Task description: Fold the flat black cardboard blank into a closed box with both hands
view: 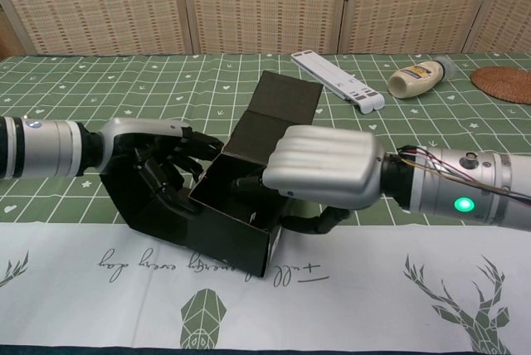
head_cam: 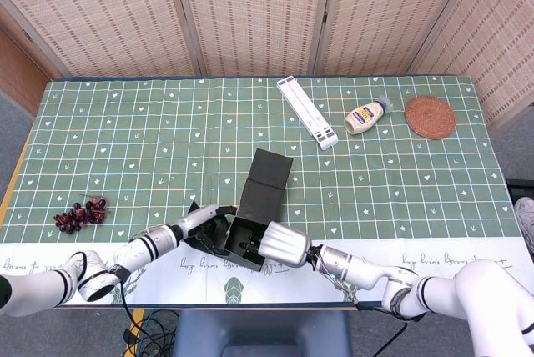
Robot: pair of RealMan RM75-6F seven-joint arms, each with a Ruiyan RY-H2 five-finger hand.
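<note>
A green table cloth point(head_cam: 167, 140) with little white hearts lay in front of woven screens. From the head view, the black box point(head_cam: 254, 223) sat at the near edge of the table, half made, with its lid flap sticking up and away from the robot. The left hand point(head_cam: 203, 222) was touching the box's left side, and the right hand point(head_cam: 279, 244) was at its right side. Off to the left lay some grapes point(head_cam: 79, 213), and far off a white strip point(head_cam: 307, 112), a bottle point(head_cam: 367, 115) and a round mat point(head_cam: 430, 117). From the chest view, the left hand's fingers point(view: 166, 160) were curled against the box's left wall. The right hand's fingers point(view: 253, 181) reached down inside the open top. The walls looked set up, so the step seemed to be tucking a side in. Next the right hand would likely need to come out, then push the lid flap point(view: 278, 110) down.
</note>
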